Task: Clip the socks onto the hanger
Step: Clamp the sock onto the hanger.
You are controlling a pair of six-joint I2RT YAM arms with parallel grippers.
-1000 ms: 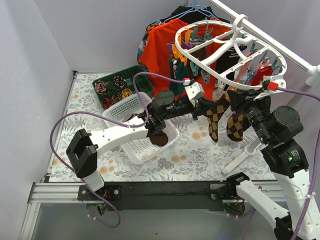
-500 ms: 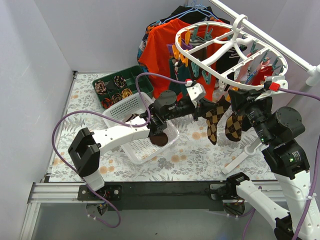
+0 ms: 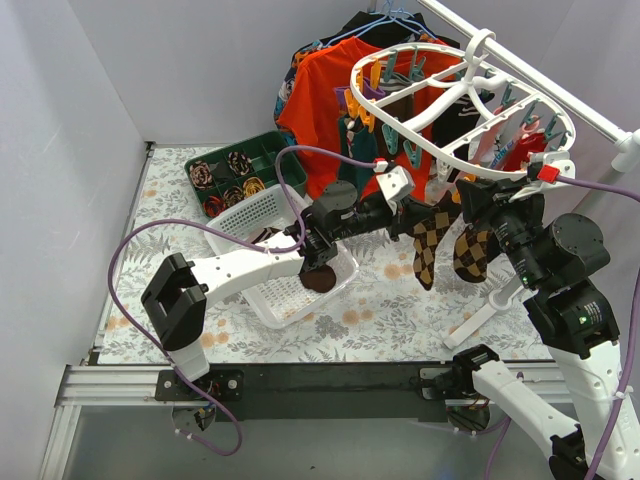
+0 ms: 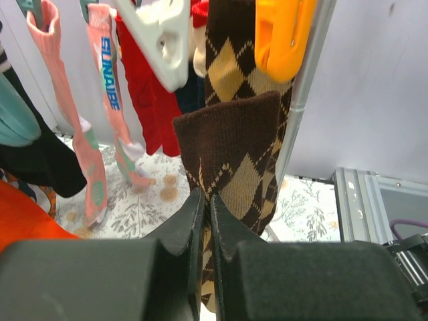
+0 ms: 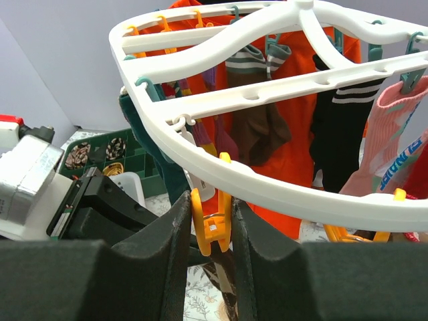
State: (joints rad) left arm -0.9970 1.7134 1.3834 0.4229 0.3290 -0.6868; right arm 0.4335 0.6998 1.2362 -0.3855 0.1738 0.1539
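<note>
Your brown sock (image 4: 234,150) with tan argyle diamonds hangs under the white oval hanger (image 5: 281,87), above the counter. Your left gripper (image 4: 206,200) has its jaws pinched together on the cuff. Your right gripper (image 5: 209,210) has its jaws clamped on an orange clip (image 5: 211,231) at the rim. The left jaws hide the sock's lower end.

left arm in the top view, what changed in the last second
The left gripper edged down slightly, below the white plastic oval hanger, with the brown argyle sock pinched in it. The right gripper stayed closed on the orange plastic clip; hanger unmoved.
</note>
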